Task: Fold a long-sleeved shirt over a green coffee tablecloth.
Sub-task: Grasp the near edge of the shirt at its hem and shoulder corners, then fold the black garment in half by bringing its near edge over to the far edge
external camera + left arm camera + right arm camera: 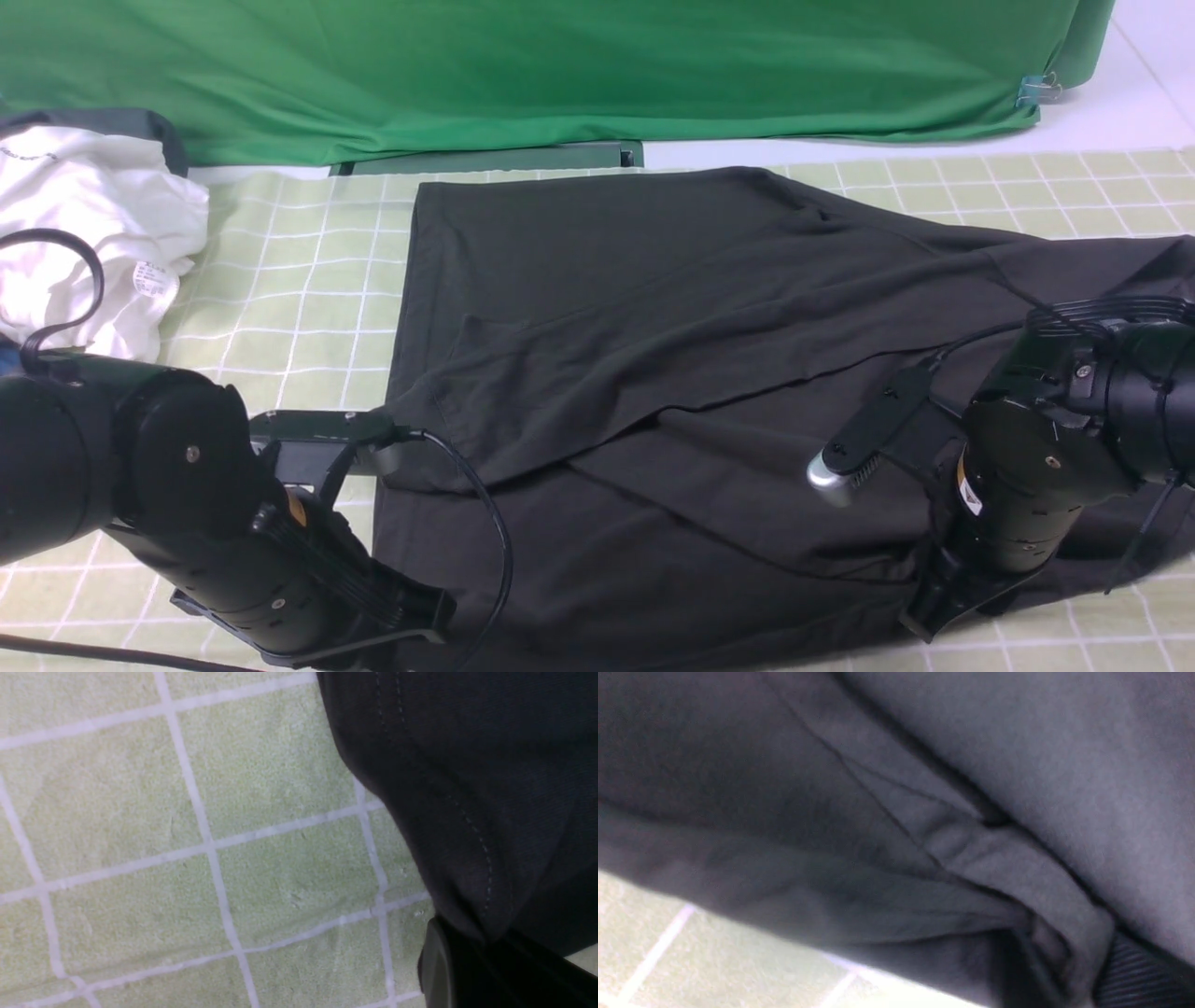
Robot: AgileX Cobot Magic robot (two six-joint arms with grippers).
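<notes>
Front view: pinching near hem of the shirt (pixel 653 308) with left tool (pixel 422 621) and right tool (pixel 926 611), left clamped on fabric, right still closing; one sleeve lying across the body, most folding on the tablecloth (pixel 299 280) seemingly remaining.

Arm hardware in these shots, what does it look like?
Both the left arm and right arm have glossy black rounded housings with small screws, looping black cables and a yellow sticker each. The right carries a silver-tipped black bracket.

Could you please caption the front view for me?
Shirt, partly folded, on gridded tablecloth; left arm and right arm at its near edge.
</notes>
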